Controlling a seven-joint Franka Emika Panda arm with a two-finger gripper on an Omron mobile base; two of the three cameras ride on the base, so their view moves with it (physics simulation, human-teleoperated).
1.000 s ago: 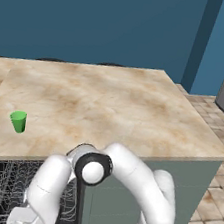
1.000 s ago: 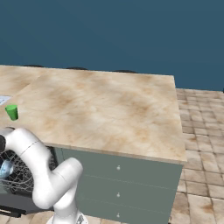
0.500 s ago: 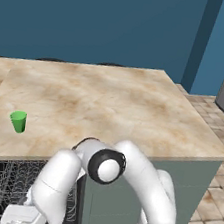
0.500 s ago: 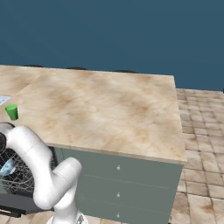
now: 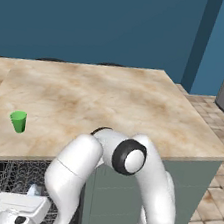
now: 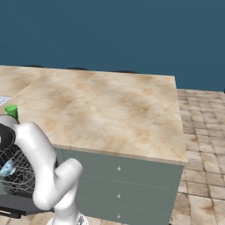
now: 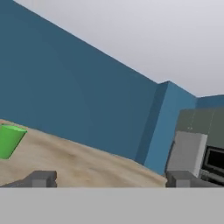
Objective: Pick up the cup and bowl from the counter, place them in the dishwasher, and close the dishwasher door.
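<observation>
On the counter [image 5: 111,98], near its left end, the cup [image 5: 18,121] stands upright and untouched. The gripper [image 7: 107,178], fingers spread and empty, is held low beside the dishwasher [image 5: 8,183] rack. If raised carelessly, the counter edge could be struck or the cup toppled.

Arm rises higher vs a sec ago: elbow joint climbs from below the counter [image 5: 135,107] edge to level with it, in front of the cabinet fronts [image 5: 183,194]. Forearm swings up-right alongside the dishwasher [image 5: 3,179] rack. Hand rises a little from bottom of left base view, wrist now flat over the rack's front. In right base view the upper arm rises a bit beside the rack, w/ the bowl [image 6: 8,168] visible in the rack.
</observation>
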